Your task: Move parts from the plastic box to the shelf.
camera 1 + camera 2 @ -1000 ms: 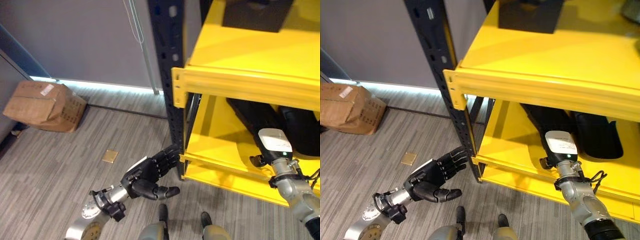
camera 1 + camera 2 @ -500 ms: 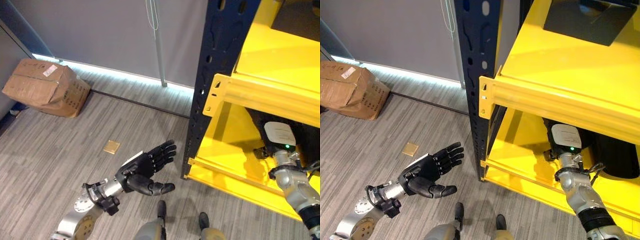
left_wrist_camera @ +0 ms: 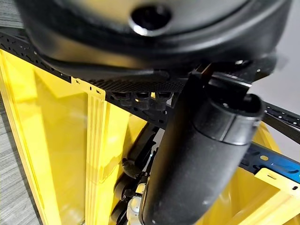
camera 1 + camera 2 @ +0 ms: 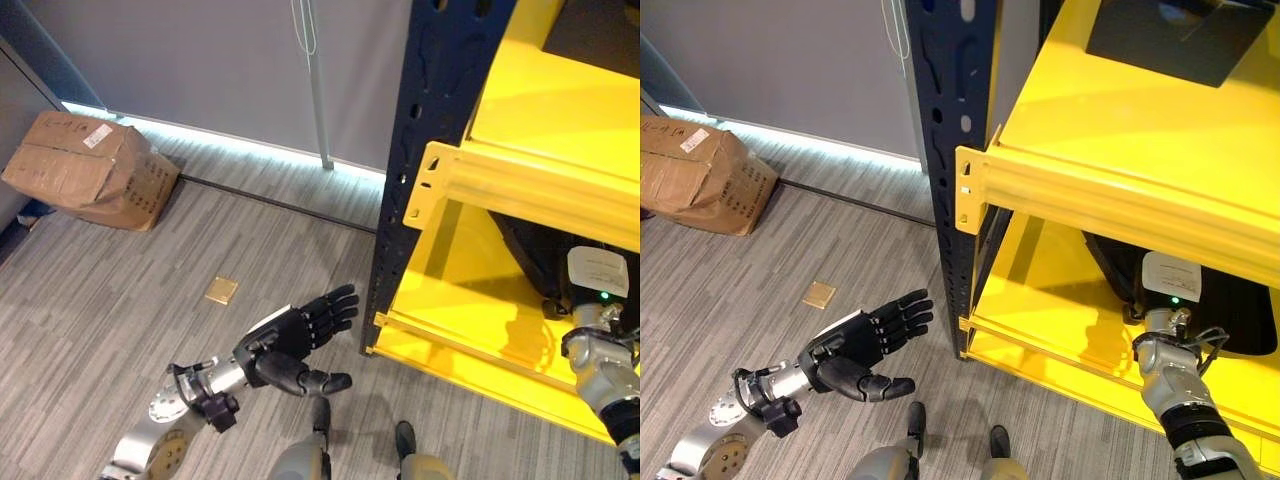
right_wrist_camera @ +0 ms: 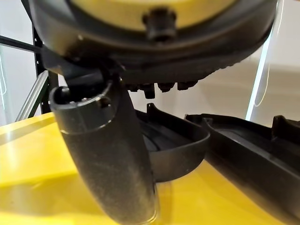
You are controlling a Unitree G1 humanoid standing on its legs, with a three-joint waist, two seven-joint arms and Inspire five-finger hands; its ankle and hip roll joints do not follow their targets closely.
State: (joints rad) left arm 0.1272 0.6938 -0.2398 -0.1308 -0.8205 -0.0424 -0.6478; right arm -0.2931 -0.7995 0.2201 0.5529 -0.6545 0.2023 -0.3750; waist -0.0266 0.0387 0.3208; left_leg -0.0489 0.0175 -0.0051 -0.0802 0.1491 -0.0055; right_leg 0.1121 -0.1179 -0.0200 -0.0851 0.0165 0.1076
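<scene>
Left hand (image 4: 285,342) hangs over the grey striped floor (image 4: 120,290) beside the dark blue steel upright (image 4: 955,150), fingers straight and spread, holding nothing. Right hand (image 5: 105,154) reaches into the lower level of the yellow metal shelf (image 4: 1110,190), thumb extended, empty, just short of the black moulded plastic parts (image 5: 225,145) lying there. A brown cardboard box (image 4: 85,185) sits by the wall.

Glossy yellow metal shelf (image 4: 1120,120) is holding matt black plastic parts (image 5: 187,140), beside a rough cardboard box (image 4: 90,170).
</scene>
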